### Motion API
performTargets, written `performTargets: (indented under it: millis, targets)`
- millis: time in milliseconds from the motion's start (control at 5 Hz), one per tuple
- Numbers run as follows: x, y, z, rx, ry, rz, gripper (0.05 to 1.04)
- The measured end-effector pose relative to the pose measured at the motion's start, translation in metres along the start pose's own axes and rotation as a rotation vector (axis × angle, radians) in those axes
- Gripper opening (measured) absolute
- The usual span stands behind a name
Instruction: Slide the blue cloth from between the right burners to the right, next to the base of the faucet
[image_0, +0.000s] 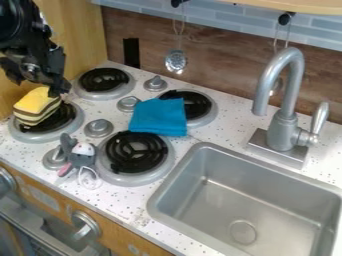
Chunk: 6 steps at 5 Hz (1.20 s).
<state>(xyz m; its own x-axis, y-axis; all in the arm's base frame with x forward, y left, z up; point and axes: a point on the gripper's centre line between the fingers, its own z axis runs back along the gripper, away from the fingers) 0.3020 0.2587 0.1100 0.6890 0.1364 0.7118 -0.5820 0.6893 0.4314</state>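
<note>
Four burners with black coils sit in pale grey rings on the speckled white counter before you, with grey knobs among them. Your gripper hangs at the upper left, just above and beside the yellow toy cake, whose dark stripes face the front. You cannot tell how far open the gripper is, or whether it touches the toy cake. The toy cake rests on the left burner, covering part of its coil.

Nearer you, a grey plush mouse with a pink patch lies by the front-left knob, against the ring of the front burner. A blue cloth lies partly over the back-right burner and partly on the counter.

To the right, you see a grey sink set into the counter, with a round drain in its floor. Behind it stands a curved faucet with a side handle.

At the back, a wood-look panel runs below blue-grey tiles, and a metal utensil hangs from a black hook. You have a light wooden side wall at the left and, below the counter, a wooden front with larger grey knobs.
</note>
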Motion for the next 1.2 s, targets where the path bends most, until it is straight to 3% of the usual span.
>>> performTargets:
  millis: [200,400,600,800,1000,1200]
  targets:
    - [-0.008,-0.005,-0.004,-0.011,0.023,-0.009,1.009]
    - [-0.013,-0.034,0.003,-0.128,0.015,-0.028,1.009]
    - [0.007,-0.052,0.029,-0.220,-0.069,-0.029,1.009]
    - [0.020,-0.081,0.050,-0.357,-0.120,-0.045,1.009]
    - [0.029,-0.108,0.058,-0.468,-0.128,-0.082,1.009]
    - [0.033,-0.143,0.047,-0.560,-0.079,-0.122,1.009]
